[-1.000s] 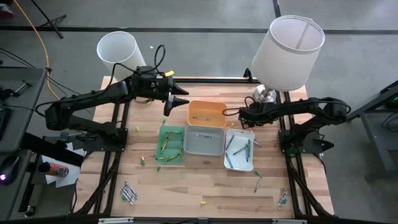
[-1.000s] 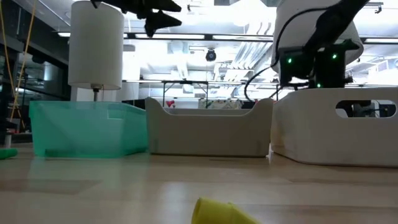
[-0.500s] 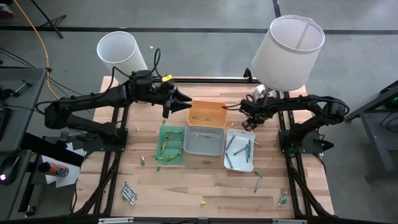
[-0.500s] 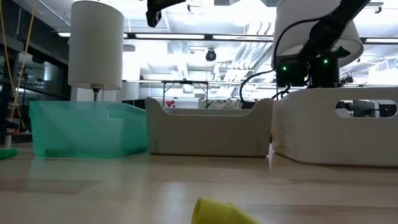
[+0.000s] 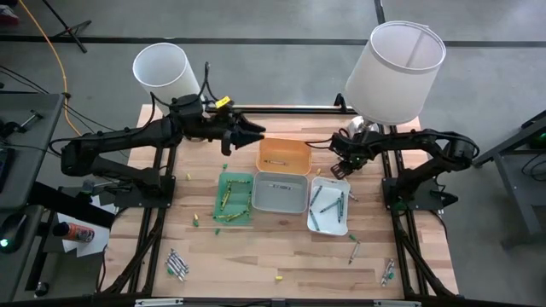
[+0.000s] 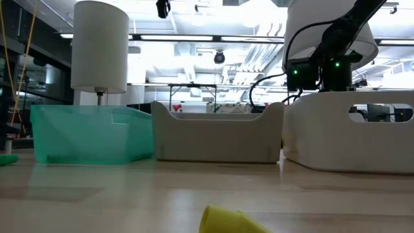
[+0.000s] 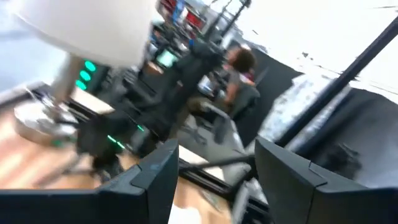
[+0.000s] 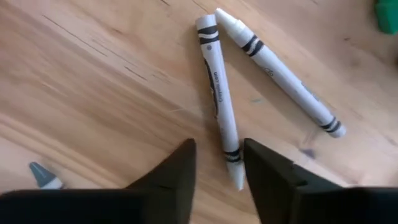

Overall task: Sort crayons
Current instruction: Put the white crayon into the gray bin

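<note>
Two grey-white crayons [image 8: 217, 87] [image 8: 283, 68] lie on the bare wood below my right gripper [image 8: 217, 162], which is open and points down at them near the white tray's far edge [image 5: 337, 166]. The nearer crayon's end [image 8: 235, 177] lies between the fingers' tips; I cannot tell whether they touch it. My left gripper [image 7: 214, 174] is open and empty, raised high over the table beside the orange tray's [image 5: 284, 156] far left corner [image 5: 254, 134]. More crayons lie in the green tray [image 5: 233, 196] and the white tray [image 5: 328, 207].
A grey tray [image 5: 280, 192] stands between the green and white ones. Loose crayons lie near the front edge [image 5: 177, 264] [image 5: 388, 271] [image 5: 354, 247], and a yellow one [image 6: 226, 220]. Two lamps with white shades [image 5: 162, 68] [image 5: 397, 68] stand at the far corners. A person sits beyond the table [image 7: 239, 62].
My left gripper has gone up, almost out of the top of the low view, and a little toward the far edge. My right gripper has tipped down toward the table by the white tray's far edge and shifted slightly toward the right edge.
</note>
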`<action>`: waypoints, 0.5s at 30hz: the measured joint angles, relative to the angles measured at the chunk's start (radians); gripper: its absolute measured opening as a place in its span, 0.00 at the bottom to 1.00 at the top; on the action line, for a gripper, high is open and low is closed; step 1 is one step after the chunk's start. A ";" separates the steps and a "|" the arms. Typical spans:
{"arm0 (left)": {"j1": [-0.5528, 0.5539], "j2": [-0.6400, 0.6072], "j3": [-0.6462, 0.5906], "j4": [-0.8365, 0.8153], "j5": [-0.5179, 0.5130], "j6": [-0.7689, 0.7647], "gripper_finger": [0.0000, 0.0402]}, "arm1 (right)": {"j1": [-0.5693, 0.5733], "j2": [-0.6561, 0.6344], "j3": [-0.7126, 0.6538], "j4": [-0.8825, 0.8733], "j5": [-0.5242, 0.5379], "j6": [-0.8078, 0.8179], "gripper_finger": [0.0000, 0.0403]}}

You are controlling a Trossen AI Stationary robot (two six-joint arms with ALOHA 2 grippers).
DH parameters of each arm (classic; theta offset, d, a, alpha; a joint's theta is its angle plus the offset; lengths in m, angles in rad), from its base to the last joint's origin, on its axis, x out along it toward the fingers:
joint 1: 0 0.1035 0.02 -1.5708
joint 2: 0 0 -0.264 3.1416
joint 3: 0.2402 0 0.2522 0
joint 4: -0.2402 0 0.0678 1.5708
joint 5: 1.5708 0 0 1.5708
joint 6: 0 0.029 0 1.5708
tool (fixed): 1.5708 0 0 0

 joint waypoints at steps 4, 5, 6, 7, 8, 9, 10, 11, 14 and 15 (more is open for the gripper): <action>0.036 0.000 0.000 -0.001 -0.044 0.083 0.49 | 0.011 -0.001 -0.020 0.038 0.016 0.017 0.11; 0.048 0.000 0.000 -0.001 -0.045 0.100 0.49 | 0.018 -0.005 -0.021 0.038 0.026 0.018 0.06; 0.060 0.000 0.000 -0.003 -0.045 0.113 0.49 | 0.025 -0.012 -0.024 0.038 0.032 0.017 0.04; 0.072 -0.001 0.000 -0.011 -0.045 0.127 0.49 | 0.035 -0.019 -0.024 0.034 0.040 0.018 0.03; 0.085 -0.004 0.000 -0.025 -0.044 0.141 0.49 | 0.044 -0.029 -0.023 0.027 0.046 0.021 0.03; 0.101 -0.011 0.000 -0.042 -0.042 0.155 0.49 | 0.054 -0.048 -0.022 0.014 0.048 0.031 0.04; 0.113 -0.019 0.000 -0.059 -0.042 0.166 0.49 | 0.065 -0.072 -0.015 -0.003 0.061 0.039 0.03; 0.126 -0.028 0.000 -0.086 -0.041 0.183 0.49 | 0.076 -0.103 -0.009 -0.007 0.068 0.048 0.02; 0.161 -0.058 0.000 -0.205 -0.040 0.248 0.49 | 0.117 -0.209 0.014 -0.009 0.082 0.082 0.01; 0.172 -0.069 0.000 -0.255 -0.040 0.269 0.49 | 0.134 -0.244 0.025 -0.002 0.087 0.097 0.01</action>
